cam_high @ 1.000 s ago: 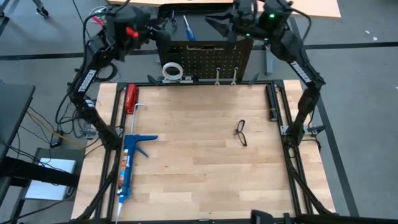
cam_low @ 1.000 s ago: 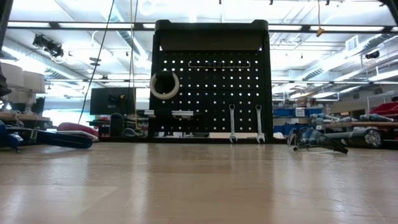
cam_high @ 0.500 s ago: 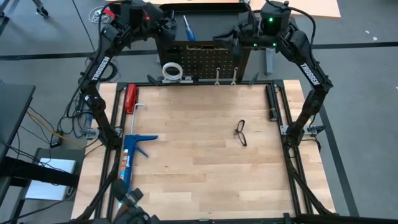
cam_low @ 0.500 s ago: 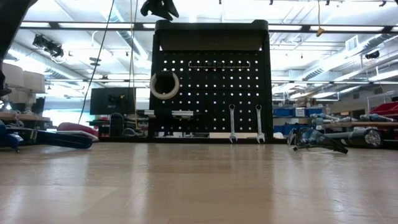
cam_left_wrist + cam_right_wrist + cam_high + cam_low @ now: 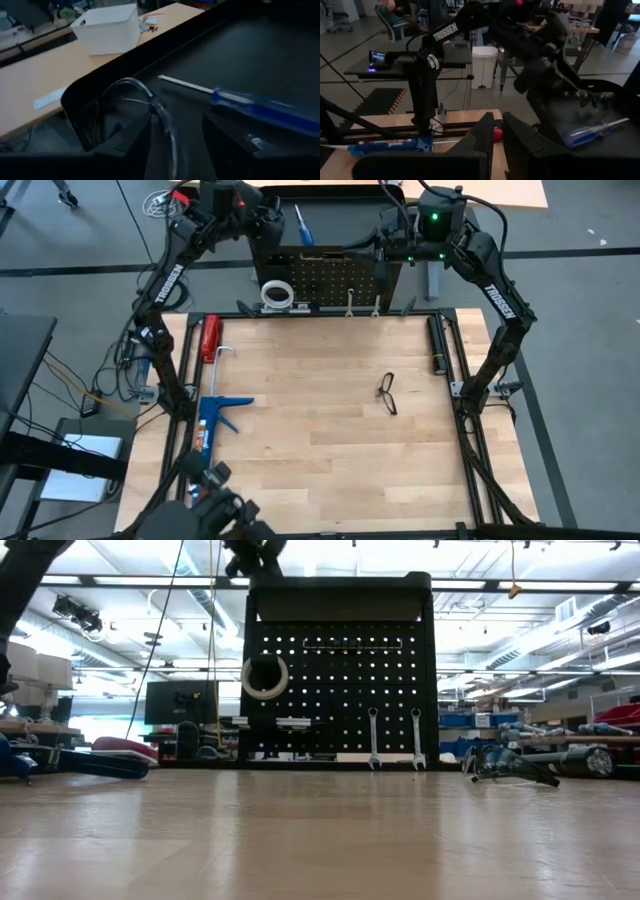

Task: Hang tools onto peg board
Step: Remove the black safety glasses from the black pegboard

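We see the left gripper (image 5: 262,218) now over the peg board (image 5: 335,272) top, fingers holding nothing (right gripper (image 5: 495,132) nearly closed, empty).

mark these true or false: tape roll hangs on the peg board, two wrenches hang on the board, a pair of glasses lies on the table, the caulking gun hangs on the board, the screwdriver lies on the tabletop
1. The white tape roll hangs on the peg board. True.
2. Two silver wrenches hang on the board. True.
3. A pair of safety glasses lies on the table. True.
4. The caulking gun hangs on the board. False: the blue caulking gun lies on the table.
5. The screwdriver lies on the tabletop. False: the blue-handled screwdriver rests on top of the board's frame, behind its face.
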{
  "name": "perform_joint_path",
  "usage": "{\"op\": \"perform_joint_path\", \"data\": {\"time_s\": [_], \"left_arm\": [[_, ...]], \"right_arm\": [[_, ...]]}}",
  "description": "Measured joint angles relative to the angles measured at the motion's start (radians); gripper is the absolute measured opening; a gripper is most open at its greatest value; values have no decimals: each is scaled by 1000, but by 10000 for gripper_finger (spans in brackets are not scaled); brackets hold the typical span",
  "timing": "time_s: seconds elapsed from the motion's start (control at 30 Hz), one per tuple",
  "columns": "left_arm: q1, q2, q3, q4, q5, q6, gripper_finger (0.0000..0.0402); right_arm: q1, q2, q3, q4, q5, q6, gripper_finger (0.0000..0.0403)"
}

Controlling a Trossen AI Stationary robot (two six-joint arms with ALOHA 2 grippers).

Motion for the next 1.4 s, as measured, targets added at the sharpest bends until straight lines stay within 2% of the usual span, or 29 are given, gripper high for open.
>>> {"op": "perform_joint_path", "data": {"time_s": [0.43, 0.63, 0.8, 1.0, 1.27, 1.4], "left_arm": [[49, 29, 0, -22, 36, -42, 184], [61, 24, 3, -59, 118, -36, 142], [61, 24, 3, -61, 135, -37, 86], [61, 25, 3, -67, 217, -48, 16], [61, 26, 3, -60, 228, -75, 9], [60, 26, -1, -6, 228, -116, 8]], "right_arm": [[0, 0, 0, 1, 6, 1, 46], [-4, 0, 0, 10, 29, -5, 46], [-5, 0, 0, 10, 30, -5, 46], [-5, 0, 0, 9, 29, -1, 46], [-5, 0, 0, 9, 29, 0, 46], [-5, 1, 0, 9, 29, 1, 46]]}}
